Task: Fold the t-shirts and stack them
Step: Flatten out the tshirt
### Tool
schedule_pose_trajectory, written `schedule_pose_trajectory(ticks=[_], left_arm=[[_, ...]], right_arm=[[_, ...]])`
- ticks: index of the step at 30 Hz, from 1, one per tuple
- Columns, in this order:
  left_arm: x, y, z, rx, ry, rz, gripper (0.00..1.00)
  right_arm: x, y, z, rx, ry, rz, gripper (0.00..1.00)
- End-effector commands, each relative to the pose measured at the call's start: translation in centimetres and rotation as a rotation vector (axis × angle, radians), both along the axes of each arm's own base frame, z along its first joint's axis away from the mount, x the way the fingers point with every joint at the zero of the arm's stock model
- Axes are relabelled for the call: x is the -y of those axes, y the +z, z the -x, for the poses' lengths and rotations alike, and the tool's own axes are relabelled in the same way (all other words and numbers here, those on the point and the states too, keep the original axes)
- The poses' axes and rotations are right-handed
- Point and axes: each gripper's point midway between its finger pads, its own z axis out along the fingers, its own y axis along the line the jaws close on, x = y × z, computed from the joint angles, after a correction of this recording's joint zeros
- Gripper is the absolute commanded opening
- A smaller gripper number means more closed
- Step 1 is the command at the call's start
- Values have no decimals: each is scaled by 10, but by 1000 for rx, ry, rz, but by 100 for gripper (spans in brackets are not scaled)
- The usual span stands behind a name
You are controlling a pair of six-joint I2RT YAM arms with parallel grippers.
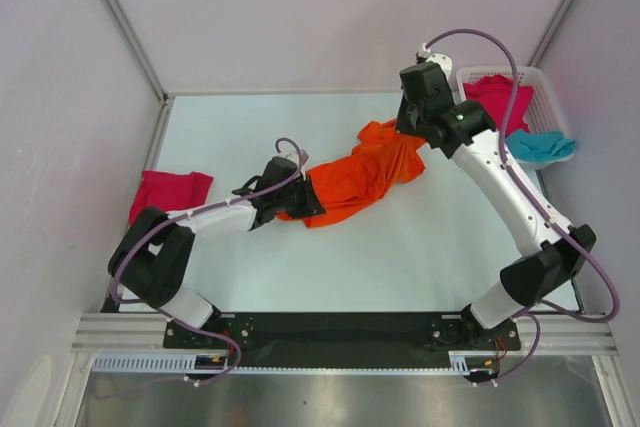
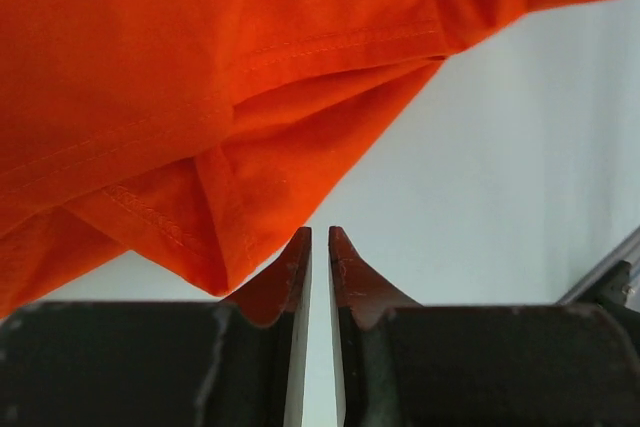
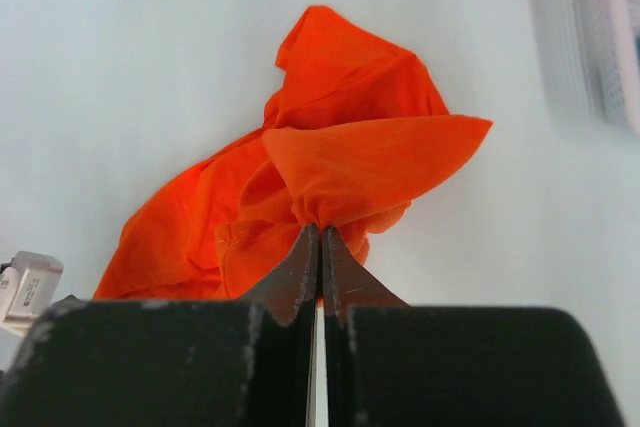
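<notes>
Left claw (image 2: 317,239), fingers almost together with a thin slit between them and no cloth seen in it, lies at the near-left hem of the orange shirt (image 1: 360,182), which sprawls crumpled across the middle of the worktop (image 1: 400,257). A folded pink shirt (image 1: 170,194) rests at the left edge. Right claw (image 3: 320,232), clamped on a bunched fold at the orange shirt's far-right end, holds that end raised; beyond it, a basket (image 1: 548,87) in the far-right corner contains a second pink shirt (image 1: 492,97), with a teal shirt (image 1: 540,145) draped over its near rim.
</notes>
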Motion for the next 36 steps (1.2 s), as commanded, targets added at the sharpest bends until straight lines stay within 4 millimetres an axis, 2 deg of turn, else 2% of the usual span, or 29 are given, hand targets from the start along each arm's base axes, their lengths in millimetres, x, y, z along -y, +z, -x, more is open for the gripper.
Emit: schedule_pose_trajectory(ticks=[1, 11, 19, 24, 27, 28, 30, 31, 34, 36], left_arm=[[-12, -8, -15, 78, 63, -89, 15], [-45, -25, -19, 81, 157, -257, 13], [-39, -44, -17, 43, 150, -236, 12], [-32, -45, -18, 29, 140, -214, 12], [-32, -40, -19, 40, 149, -211, 19], [-35, -40, -18, 39, 156, -221, 27], [-37, -33, -19, 52, 169, -220, 37], [-40, -32, -18, 54, 178, -230, 45], [-44, -28, -20, 66, 193, -242, 52], [-45, -27, -20, 70, 196, -243, 53]], right_arm=[[20, 26, 12, 64, -57, -1, 0], [20, 9, 12, 24, -57, 22, 0], [24, 13, 16, 27, -60, 36, 0], [30, 14, 15, 30, -71, 58, 0], [30, 10, 14, 23, -73, 65, 0], [29, 9, 13, 18, -73, 65, 0], [28, 6, 12, 13, -71, 68, 0], [28, 5, 12, 12, -71, 66, 0], [26, 1, 11, 6, -67, 63, 0], [25, 0, 10, 4, -64, 60, 0]])
